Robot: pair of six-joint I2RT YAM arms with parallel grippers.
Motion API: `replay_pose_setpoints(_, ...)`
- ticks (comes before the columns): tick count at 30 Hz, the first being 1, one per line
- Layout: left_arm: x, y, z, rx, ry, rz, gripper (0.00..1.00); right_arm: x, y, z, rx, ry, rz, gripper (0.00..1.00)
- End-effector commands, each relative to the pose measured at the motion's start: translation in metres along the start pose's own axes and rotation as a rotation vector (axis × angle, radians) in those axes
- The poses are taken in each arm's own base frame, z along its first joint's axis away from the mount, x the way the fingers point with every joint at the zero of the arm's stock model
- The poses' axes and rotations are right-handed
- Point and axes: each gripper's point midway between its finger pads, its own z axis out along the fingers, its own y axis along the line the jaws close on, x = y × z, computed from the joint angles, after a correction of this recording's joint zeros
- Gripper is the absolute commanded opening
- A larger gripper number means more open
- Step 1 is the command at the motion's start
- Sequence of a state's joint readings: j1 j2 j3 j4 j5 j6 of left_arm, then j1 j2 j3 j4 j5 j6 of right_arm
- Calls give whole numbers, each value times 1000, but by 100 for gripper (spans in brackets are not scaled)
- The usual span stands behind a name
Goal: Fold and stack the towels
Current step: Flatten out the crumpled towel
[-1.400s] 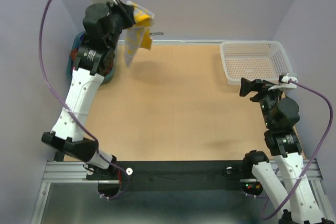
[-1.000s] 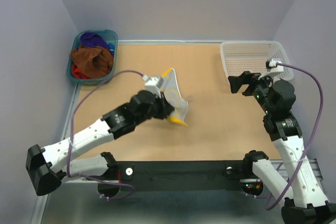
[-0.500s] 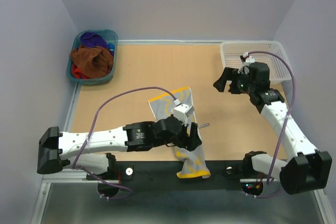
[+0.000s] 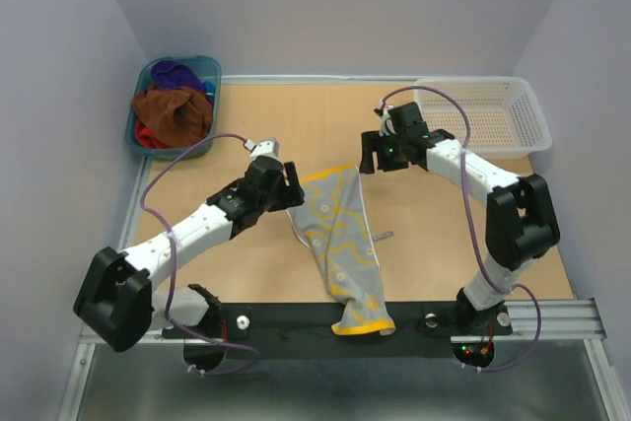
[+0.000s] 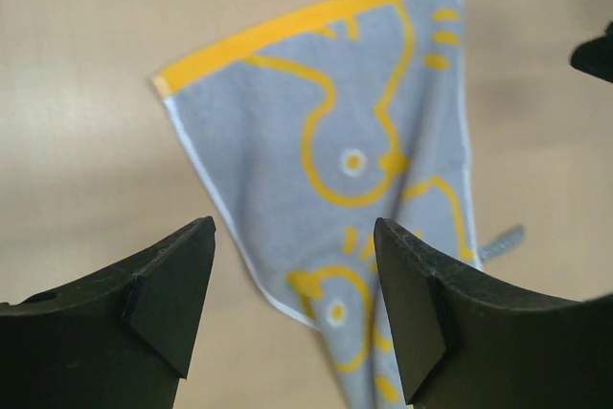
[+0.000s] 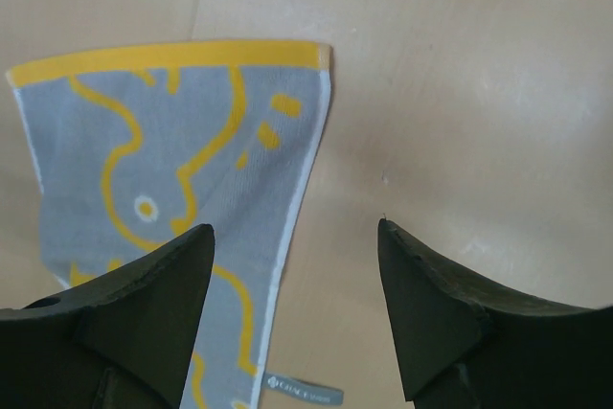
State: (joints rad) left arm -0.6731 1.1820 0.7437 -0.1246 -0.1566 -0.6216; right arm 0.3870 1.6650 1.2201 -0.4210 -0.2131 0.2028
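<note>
Table point(image 4: 296, 120) holds one grey-yellow towel point(image 4: 340, 234); tub point(image 4: 216, 86) holds four more.

Tan wooden table point(image 4: 276, 125) is lying beneath the scene; teal plastic tub point(image 4: 214, 110) is sitting at its far left corner, near the wall; white mesh basket point(image 4: 493, 123) is resting at the far right corner; black strip point(image 4: 296, 320) is running along the near edge; pale lilac walls point(image 4: 345, 7) are enclosing three sides.

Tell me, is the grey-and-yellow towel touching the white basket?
Apart. The top external view shows a broad stretch of bare table between the grey-and-yellow towel and the white basket.
</note>
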Motion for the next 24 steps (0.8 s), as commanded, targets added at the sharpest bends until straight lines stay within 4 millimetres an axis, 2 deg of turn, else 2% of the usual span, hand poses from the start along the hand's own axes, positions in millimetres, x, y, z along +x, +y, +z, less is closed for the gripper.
replay_pose_setpoints(1,-12,24,25,-43,-1,48,77,-20,6,21,45,-16,-141,73)
replay_pose_setpoints(5,-6,44,48,-105,60,61,74,-19,5,53,55,26,-209,66)
replay_pose_setpoints(6,-6,43,51,-101,65,69,73,-18,2,62,64,41,-222,64)
replay_pose_setpoints(10,1,53,61,-136,97,82,72,-23,-1,80,82,46,-250,63)
replay_pose_setpoints(14,3,61,66,-160,104,72,72,-28,-4,92,96,47,-286,63)
replay_pose_setpoints(20,0,64,71,-178,97,66,72,-21,-7,110,123,76,-320,61)
replay_pose_setpoints(24,2,69,75,-194,107,63,70,-13,-8,118,131,97,-343,53)
